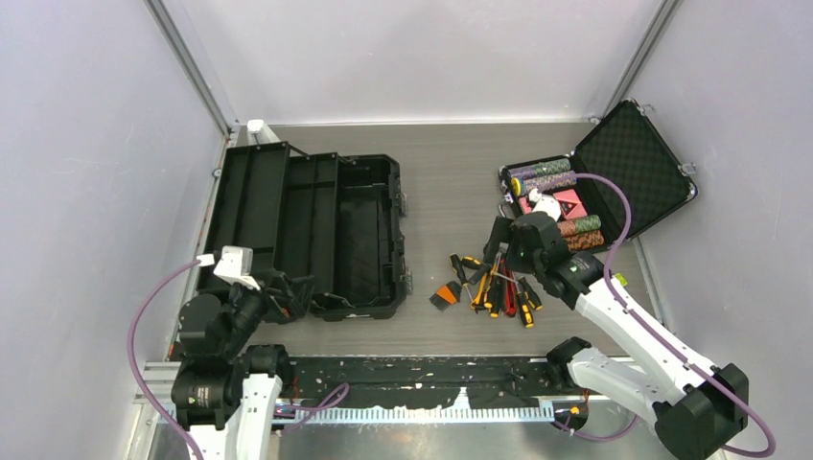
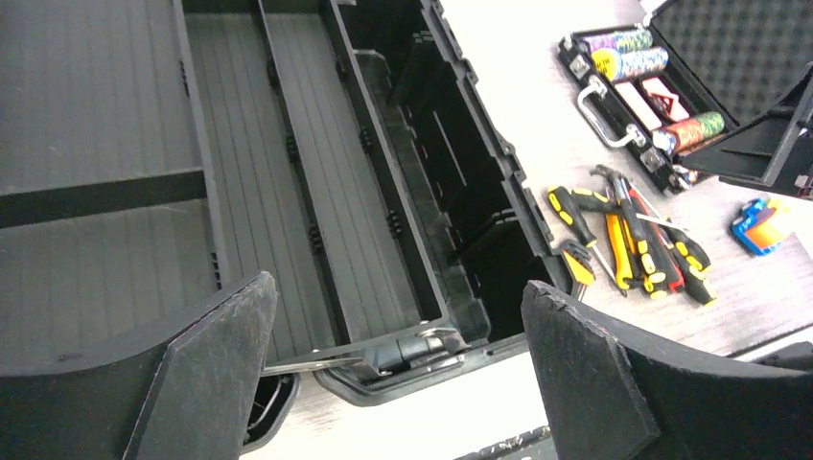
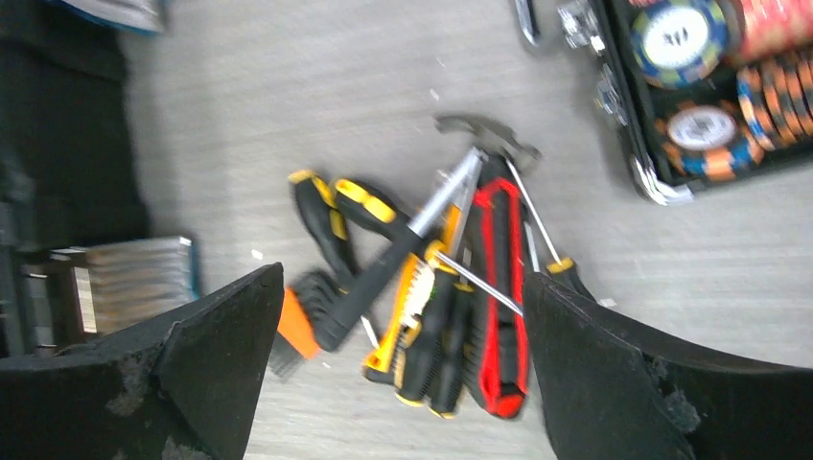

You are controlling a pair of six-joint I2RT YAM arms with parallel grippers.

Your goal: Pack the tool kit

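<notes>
Table [image 1: 451, 172]: grey wood-grain, walled on three sides.

Toolbox [image 1: 321, 230]: large, black, on the left half of the table, lying fully open. The trays are folded out to the left and the deep tub is to the right. The left wrist view shows ribbed tray compartments and a dark tub in which I make out no tools.

Left gripper [image 1: 288, 292]: at the near left corner of the toolbox, over its near edge. The fingers [image 2: 220, 364] are spread as wide as they go. Nothing is between them and they touch nothing.

Tools: loose in one heap on the table, right of the toolbox and apart from it, near the middle of the near edge.
- Yellow-and-black screwdrivers [image 3: 331, 225] overlap each other, handles mostly toward the near side.
- A red-and-black tool lies along the right side of the heap.
- Hammer [image 3: 451, 192] lies slantwise across the top, head toward the far side.
- A small orange piece [image 1: 446, 295] sits at the left edge of the heap; I cannot tell what it is.

Right gripper [image 1: 503, 251]: above the far end of the heap, pointing down. The jaws are wide apart and the whole heap shows between them. It grips nothing and is clear of the tools.

Smaller black case [image 1: 599, 182]: far right, foam lid raised, with rows of poker chips [image 3: 700, 125] inside. It is just beyond the heap.
</notes>
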